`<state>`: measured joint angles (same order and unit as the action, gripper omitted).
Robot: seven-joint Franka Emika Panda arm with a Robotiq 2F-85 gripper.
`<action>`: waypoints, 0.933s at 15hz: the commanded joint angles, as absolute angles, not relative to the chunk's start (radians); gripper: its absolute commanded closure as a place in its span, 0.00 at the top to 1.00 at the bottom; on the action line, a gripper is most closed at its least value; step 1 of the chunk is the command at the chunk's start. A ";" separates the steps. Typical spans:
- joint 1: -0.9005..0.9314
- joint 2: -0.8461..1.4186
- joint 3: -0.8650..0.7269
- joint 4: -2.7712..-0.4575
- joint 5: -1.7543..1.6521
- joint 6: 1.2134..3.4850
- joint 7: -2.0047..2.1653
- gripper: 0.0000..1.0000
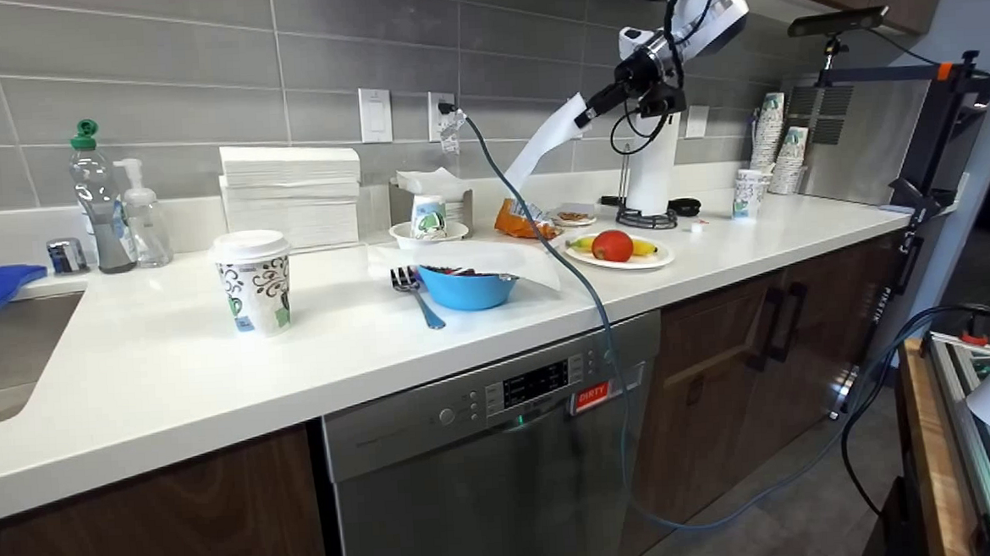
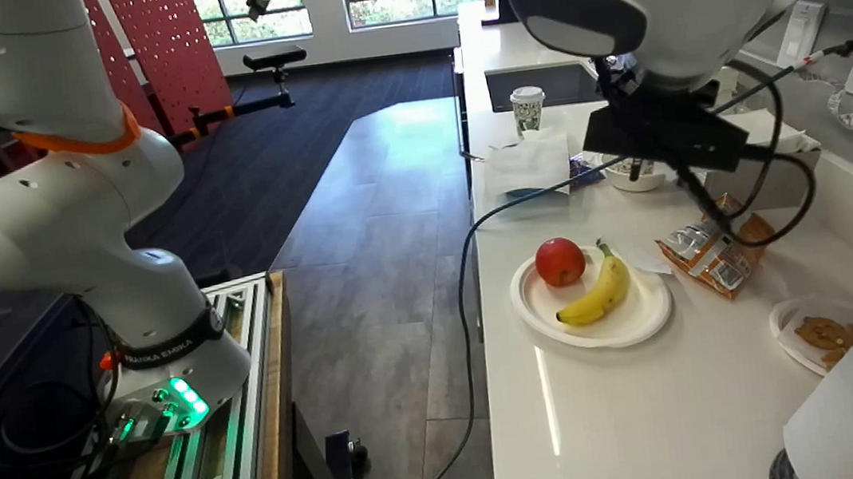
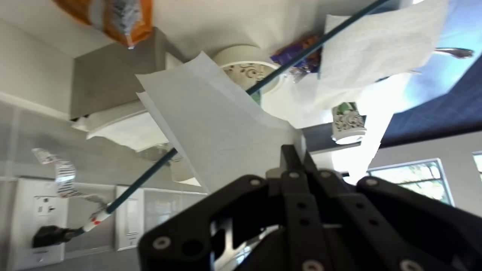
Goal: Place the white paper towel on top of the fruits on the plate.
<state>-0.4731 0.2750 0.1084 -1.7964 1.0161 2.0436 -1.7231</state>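
A plate (image 1: pixel 579 262) stands on the counter with a red round fruit (image 1: pixel 612 246) and a yellow banana (image 1: pixel 644 247) on it. The other exterior view shows the same plate (image 2: pixel 614 338), red fruit (image 2: pixel 560 261) and banana (image 2: pixel 595 296) uncovered. My gripper (image 1: pixel 582 119) is shut on a loose white paper towel sheet (image 1: pixel 545 140), held in the air behind and above the plate. In the wrist view the gripper (image 3: pixel 297 154) pinches the sheet (image 3: pixel 222 120) at one end. The fingertips are hidden in an exterior view. The white towel roll (image 1: pixel 652 168) stands on its wire holder behind the plate.
An orange snack bag (image 1: pixel 516 219) and a small plate of cookies (image 2: pixel 799 337) lie near the plate. A blue bowl (image 1: pixel 468 289) with a white sheet (image 2: pixel 530 163) by it, a fork (image 1: pixel 418 299) and a lidded cup (image 1: pixel 255 282) stand further along. A cable (image 2: pixel 470 267) crosses the counter.
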 commanded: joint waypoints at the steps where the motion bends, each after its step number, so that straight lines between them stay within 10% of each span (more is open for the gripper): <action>1: -0.417 0.227 -0.007 -1.976 1.095 1.876 -1.808 0.00; 11: -0.252 0.281 -0.164 -2.159 0.900 2.278 -1.469 0.00; 14: -0.237 0.256 -0.183 -2.184 0.757 2.306 -1.277 0.34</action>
